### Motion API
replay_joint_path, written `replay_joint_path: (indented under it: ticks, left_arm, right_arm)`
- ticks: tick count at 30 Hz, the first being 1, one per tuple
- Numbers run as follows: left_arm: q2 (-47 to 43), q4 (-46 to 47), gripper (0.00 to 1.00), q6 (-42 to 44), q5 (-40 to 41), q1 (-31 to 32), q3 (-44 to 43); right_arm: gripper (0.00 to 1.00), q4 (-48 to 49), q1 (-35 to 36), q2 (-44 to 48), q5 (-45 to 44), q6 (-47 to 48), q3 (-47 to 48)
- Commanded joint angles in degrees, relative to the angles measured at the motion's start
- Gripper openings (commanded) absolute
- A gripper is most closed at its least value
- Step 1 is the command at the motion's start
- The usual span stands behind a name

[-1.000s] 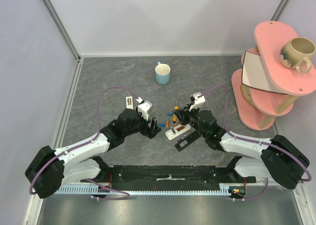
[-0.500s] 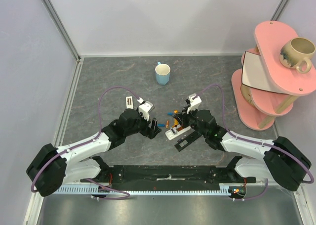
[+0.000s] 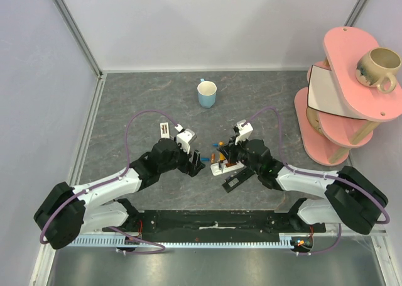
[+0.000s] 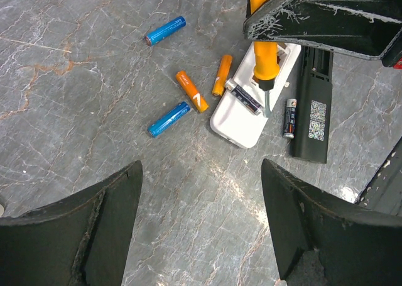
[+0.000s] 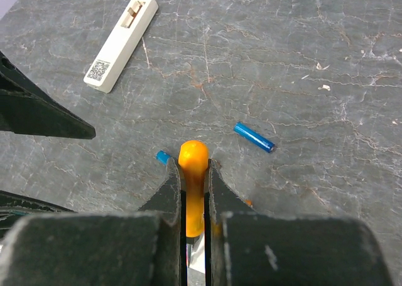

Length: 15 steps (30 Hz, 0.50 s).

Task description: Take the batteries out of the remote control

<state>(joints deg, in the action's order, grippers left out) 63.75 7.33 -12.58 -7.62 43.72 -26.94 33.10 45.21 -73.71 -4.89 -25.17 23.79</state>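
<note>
Right fingers [image 5: 168, 195], orange tool [image 5: 193, 173] farther left; QR label [image 4: 318, 119] on black remote [image 4: 311, 78]

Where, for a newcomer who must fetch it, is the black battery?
Mid-table lies a white remote with a black remote alongside. The battery lies in the gap between them. It is black, unlike the orange cells and blue cells on the white remote's far side.
</note>
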Motion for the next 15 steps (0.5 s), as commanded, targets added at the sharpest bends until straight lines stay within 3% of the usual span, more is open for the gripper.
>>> replay_joint_path:
  ticks: [1, 15]
  left_arm:
    - [0.15, 0.93, 0.81, -0.08, -0.12, -0.22, -1.89]
    - [0.68, 0.84, 0.81, 0.01, -0.65, -0.22, -2.15]
  right_arm:
    - [0.0, 3.9, -0.04, -1.17, 0.23, -1.02, 1.52]
    - [0.0, 3.64, -0.83, -3.1, -0.74, -1.02, 3.98]
